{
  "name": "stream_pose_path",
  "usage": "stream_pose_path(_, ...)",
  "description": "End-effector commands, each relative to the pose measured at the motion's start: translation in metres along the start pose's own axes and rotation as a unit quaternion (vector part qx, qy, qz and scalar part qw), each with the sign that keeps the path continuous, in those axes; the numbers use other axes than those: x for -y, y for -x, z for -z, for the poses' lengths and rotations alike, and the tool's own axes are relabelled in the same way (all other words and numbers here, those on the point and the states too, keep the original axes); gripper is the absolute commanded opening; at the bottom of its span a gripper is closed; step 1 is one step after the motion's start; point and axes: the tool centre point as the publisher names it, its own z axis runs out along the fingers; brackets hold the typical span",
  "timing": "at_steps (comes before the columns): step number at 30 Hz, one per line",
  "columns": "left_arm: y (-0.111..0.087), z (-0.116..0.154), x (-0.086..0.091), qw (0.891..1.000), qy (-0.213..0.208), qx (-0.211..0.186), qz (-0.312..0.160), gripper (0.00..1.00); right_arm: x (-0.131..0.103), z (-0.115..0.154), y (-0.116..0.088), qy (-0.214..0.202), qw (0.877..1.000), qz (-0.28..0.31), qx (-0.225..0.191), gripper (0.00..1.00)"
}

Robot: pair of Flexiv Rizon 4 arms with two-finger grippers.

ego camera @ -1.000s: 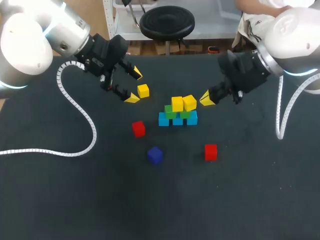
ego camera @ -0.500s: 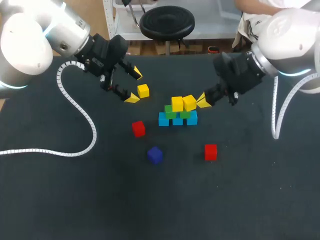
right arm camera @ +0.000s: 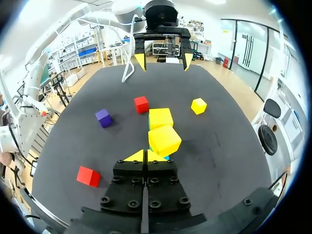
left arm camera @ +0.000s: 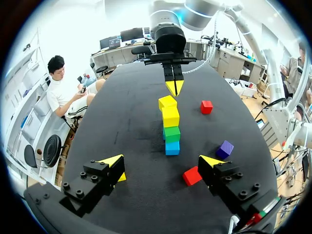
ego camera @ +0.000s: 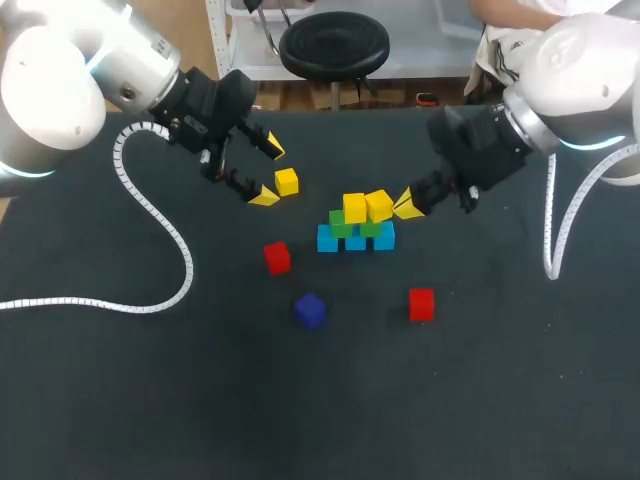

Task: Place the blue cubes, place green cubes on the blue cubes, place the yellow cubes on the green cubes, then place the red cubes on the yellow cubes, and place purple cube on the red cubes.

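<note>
Black table (ego camera: 150, 400) from overhead: blue cubes (ego camera: 327, 240) in a row, green cubes (ego camera: 370, 229) on them, yellow cubes (ego camera: 355, 208) on top. Right gripper (ego camera: 409, 201) pinched together just beside that pile; left gripper (ego camera: 268, 173) spread apart, loose yellow cube (ego camera: 287, 181) just beside its tips.

Left wrist: fingers (left arm camera: 113, 162) wide apart, gripping nothing; red cube (left arm camera: 192, 176) near one.

Right wrist: tips together, tilted yellow cube (right arm camera: 165, 140) just ahead.

Left gripper (left arm camera: 162, 163) spread wide; cube stack (left arm camera: 171, 127) straight ahead, red cube (left arm camera: 192, 176) just beside one finger, purple cube (left arm camera: 224, 148) past it.
</note>
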Motion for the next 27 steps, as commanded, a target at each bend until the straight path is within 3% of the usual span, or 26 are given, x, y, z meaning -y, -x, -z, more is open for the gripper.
stream_pose_path(1, 0.0, 0.0, -0.001, 1.0, -0.001, 0.0, 0.0, 1.0, 0.0, 0.005, -0.003, -0.006, 1.0, -0.002, -0.002, 0.0)
stream_pose_path(16, 0.0, 0.0, -0.001, 1.0, -0.001, 0.0, 0.0, 1.0, 0.03, -0.006, -0.01, -0.008, 1.0, -0.001, -0.011, 0.0)
stream_pose_path(27, 0.0, 0.0, -0.001, 1.0, -0.001, 0.0, 0.0, 1.0, 0.025, -0.007, -0.006, 0.002, 1.0, 0.006, -0.006, 0.0)
